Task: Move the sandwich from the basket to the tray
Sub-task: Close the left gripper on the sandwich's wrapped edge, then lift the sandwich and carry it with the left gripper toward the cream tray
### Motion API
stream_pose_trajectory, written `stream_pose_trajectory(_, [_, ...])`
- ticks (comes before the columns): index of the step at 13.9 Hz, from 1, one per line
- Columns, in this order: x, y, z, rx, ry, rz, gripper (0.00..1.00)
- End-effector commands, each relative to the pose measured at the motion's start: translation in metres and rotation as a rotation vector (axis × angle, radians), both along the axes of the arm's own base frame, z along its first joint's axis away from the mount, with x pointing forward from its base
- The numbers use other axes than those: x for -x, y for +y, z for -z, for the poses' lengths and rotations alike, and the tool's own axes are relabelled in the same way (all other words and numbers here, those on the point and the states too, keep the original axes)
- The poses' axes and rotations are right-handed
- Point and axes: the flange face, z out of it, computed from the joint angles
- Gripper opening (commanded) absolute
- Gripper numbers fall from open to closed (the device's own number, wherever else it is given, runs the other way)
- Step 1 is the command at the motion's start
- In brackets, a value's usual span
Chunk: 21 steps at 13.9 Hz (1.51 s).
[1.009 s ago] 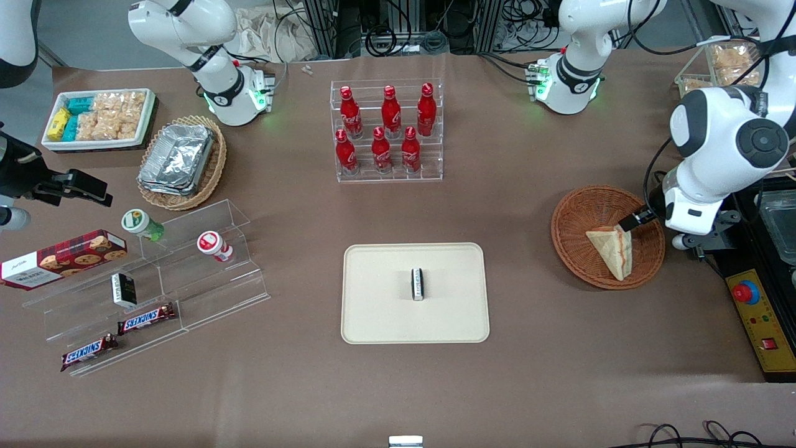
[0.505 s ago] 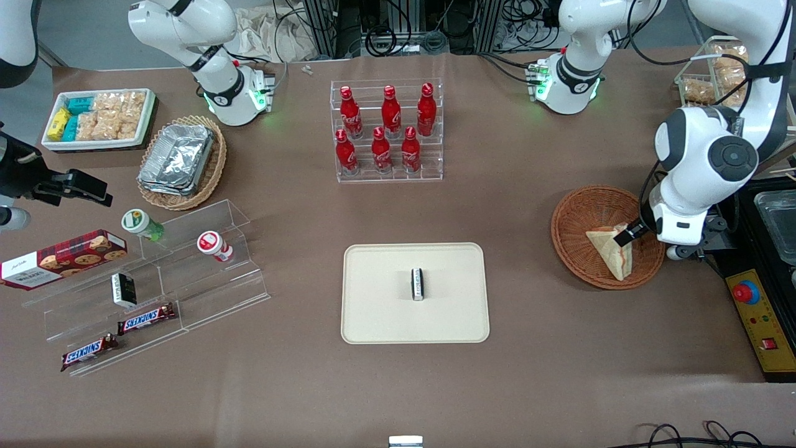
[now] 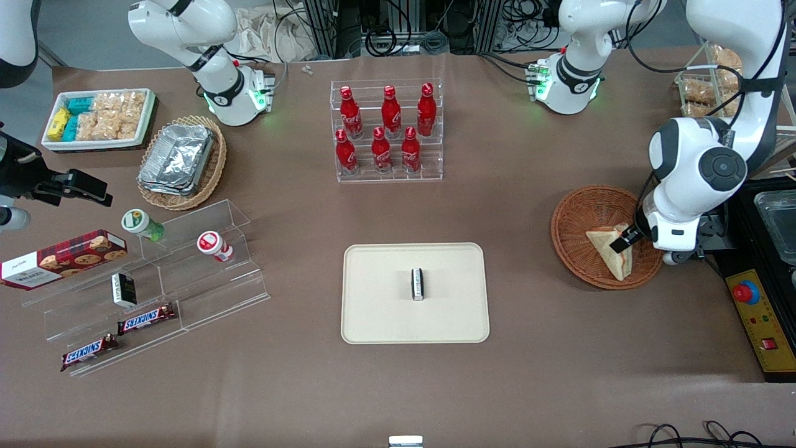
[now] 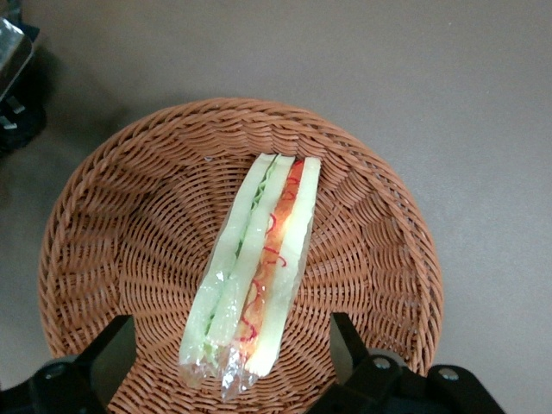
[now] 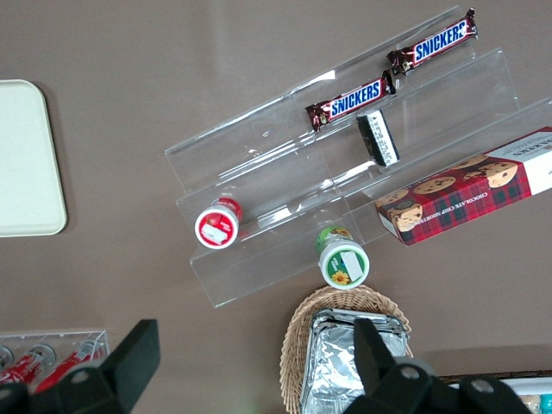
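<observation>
**Gripper poised over the sandwich, fingers spread to either side of it**

The sandwich is found lying in the round basket, which stands near the working arm's end of the tabletop, well apart from the tray at the table's middle. One small dark packet is noted on the tray.

The gripper is held just above the sandwich, at the basket's side nearest the table's end. In the wrist view the two fingers are seen spread wide, holding nothing, with the wrapped sandwich lying between them and running straight away from the wrist. Its long axis is therefore square to the line joining the fingers, and its cut edge, with the filling layers, faces up. It is judged that a straight descent would bring the fingers down on the two bread faces, so little or no turning of the wrist should be needed. Contact is not yet made, as far as can be told.

Against the earlier front views, the arm's elbow and wrist are seen drawn inward over the basket, and the gripper has shifted slightly nearer the front camera along the sandwich. The sandwich and basket are unmoved.
</observation>
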Motion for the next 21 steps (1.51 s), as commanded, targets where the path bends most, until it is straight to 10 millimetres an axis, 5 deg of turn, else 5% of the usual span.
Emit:
stream_pose_trajectory(1, [0.006, -0.003, 0.011, -0.009, -0.028, -0.020, 1.00])
stream_pose_trajectory(8, [0.017, -0.004, 0.037, 0.010, -0.055, -0.012, 0.97])
stream_pose_trajectory(12, [0.014, -0.008, 0.034, -0.004, -0.065, 0.018, 0.27])
stream_pose_trajectory(13, [0.013, -0.010, 0.035, -0.005, -0.070, 0.024, 0.03])
stream_pose_trajectory(18, [0.012, -0.015, 0.022, -0.011, -0.088, 0.014, 0.00])
stream_pose_trajectory(21, [0.013, -0.030, -0.023, -0.052, -0.056, 0.052, 0.00])
